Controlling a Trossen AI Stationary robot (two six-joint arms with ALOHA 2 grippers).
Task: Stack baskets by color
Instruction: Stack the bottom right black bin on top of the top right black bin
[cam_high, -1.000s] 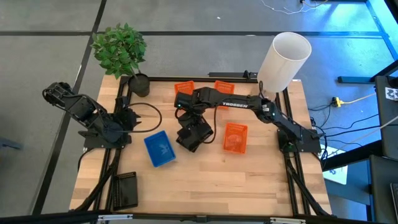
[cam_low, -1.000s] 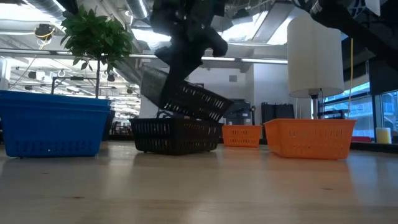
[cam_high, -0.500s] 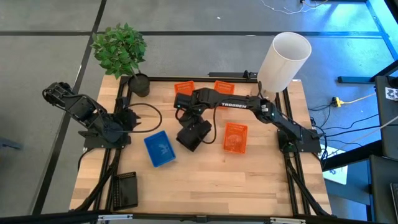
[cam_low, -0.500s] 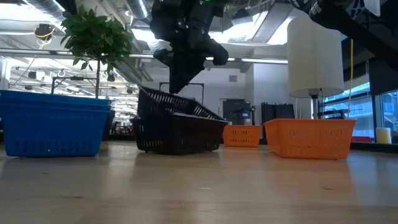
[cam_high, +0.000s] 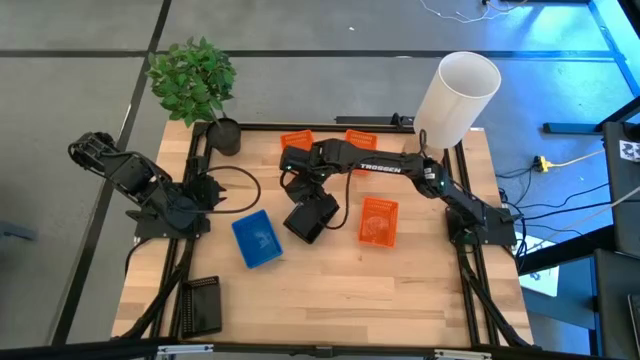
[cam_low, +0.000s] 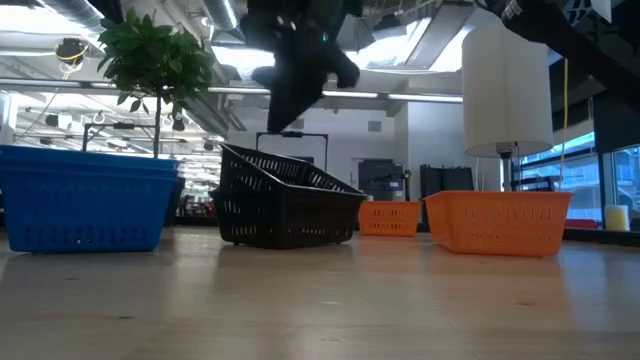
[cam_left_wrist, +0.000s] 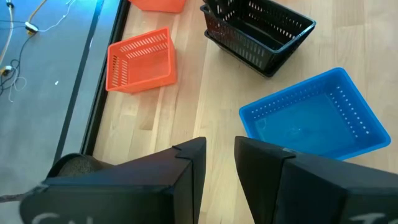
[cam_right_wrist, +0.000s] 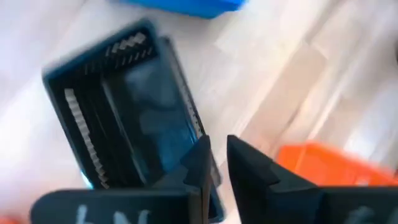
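right gripper (cam_right_wrist: 214, 163) hangs just above the stacked black baskets (cam_high: 311, 216) near the table's middle, its fingers parted by a narrow gap and holding nothing. the upper black basket (cam_low: 285, 175) sits tilted inside the lower one. just beside the pair lies a blue basket (cam_high: 257, 239) on one side and an orange basket (cam_high: 378, 221) on the other. two more orange baskets (cam_high: 296, 141) sit by the far edge. left gripper (cam_left_wrist: 217, 163) waits at the table's left side, fingers slightly apart, empty.
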